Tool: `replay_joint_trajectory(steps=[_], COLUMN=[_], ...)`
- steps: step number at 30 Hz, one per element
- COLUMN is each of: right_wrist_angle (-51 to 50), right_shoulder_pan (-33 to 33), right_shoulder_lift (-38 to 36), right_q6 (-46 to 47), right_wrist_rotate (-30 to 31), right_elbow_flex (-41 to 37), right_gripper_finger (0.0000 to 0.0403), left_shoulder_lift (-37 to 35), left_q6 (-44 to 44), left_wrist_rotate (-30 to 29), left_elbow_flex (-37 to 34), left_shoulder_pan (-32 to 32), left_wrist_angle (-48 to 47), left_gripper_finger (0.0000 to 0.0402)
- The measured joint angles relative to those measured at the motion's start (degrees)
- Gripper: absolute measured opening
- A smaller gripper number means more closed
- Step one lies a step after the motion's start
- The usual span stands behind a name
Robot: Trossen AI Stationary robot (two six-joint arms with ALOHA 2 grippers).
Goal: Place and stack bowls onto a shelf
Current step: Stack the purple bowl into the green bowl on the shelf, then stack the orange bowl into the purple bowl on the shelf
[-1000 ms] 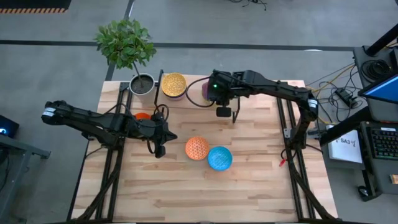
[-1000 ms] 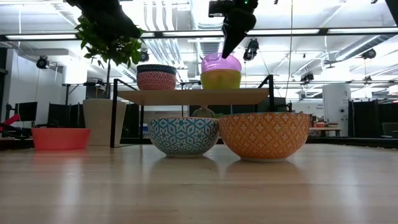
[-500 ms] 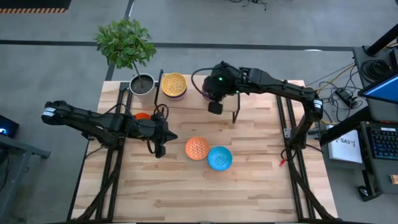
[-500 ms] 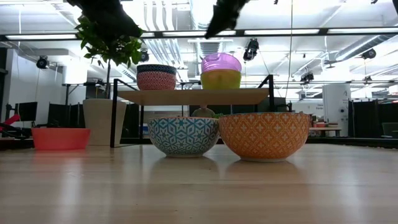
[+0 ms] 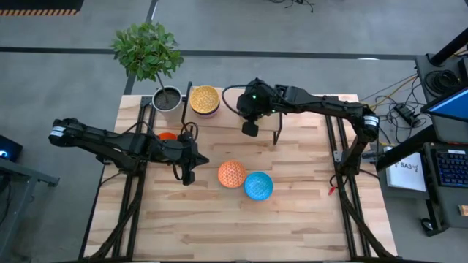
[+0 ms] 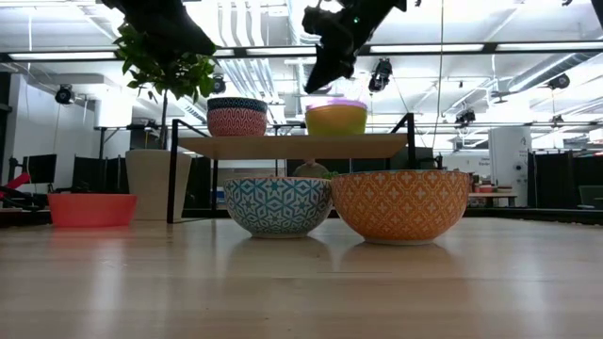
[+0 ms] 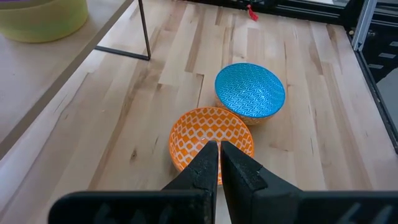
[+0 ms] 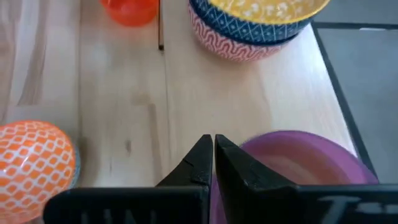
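On the shelf (image 6: 292,145) stand two stacks. One has the yellow speckled bowl (image 5: 205,99) on top. In the other, the purple bowl (image 8: 298,168) sits nested in a yellow-green bowl (image 6: 335,120), with only its rim showing (image 6: 334,102). My right gripper (image 8: 212,144) is shut, slanting down just over that rim's near-left side (image 6: 314,83). My left gripper (image 7: 217,152) hovers shut to the left of the orange patterned bowl (image 5: 232,174). That bowl rests on the table beside the bright blue bowl (image 5: 258,185). The red-orange bowl (image 6: 92,209) sits on the table by the shelf's left end. My right gripper has its shut fingers (image 8: 231,163) right at the purple bowl's rim (image 8: 249,148), coming from above and slanting toward the table's left. Whether they touch it, I cannot tell. The bowl sits level, sunk into the yellow-green bowl.
A grey plant pot (image 5: 167,98) with a leafy plant stands at the far-left corner beside the shelf. The shelf's thin black legs (image 5: 276,136) stand on the table. Bare wood lies along the near edge (image 5: 234,234) and the right side.
My right gripper has shifted a little toward the table's left and stayed at the same height by the purple bowl. The purple bowl stood high on the yellow-green bowl. It has now dropped into it, leaving only its rim showing.
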Motion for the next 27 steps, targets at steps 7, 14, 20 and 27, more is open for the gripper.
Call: replay_joint_trajectory(steps=[7,14,20,27], right_wrist_angle=[1.33,1.24,1.72,11.36], right_shoulder_pan=[0.38,2.7,7.9,17.56], right_shoulder_lift=[-1.83,-7.28,-13.97,-22.13], right_q6=[0.05,2.9,7.76,15.0], right_wrist_rotate=[-0.44,-3.9,-4.06,-3.87], right_elbow_flex=[-0.09,-3.8,-12.61,-26.44], right_gripper_finger=[0.0009,0.0009,0.0009,0.0009], left_shoulder_lift=[0.0,-0.01,-0.01,-0.01], left_q6=[0.0,-2.07,-12.57,-36.24], left_wrist_rotate=[0.0,-0.03,-3.67,-7.34], left_elbow_flex=[-0.11,-1.27,-1.29,-1.65], left_shoulder_pan=[0.0,0.0,0.0,2.4], left_wrist_angle=[0.49,-2.5,-14.24,-38.4], left_gripper_finger=[0.0001,0.0001,0.0001,0.0001])
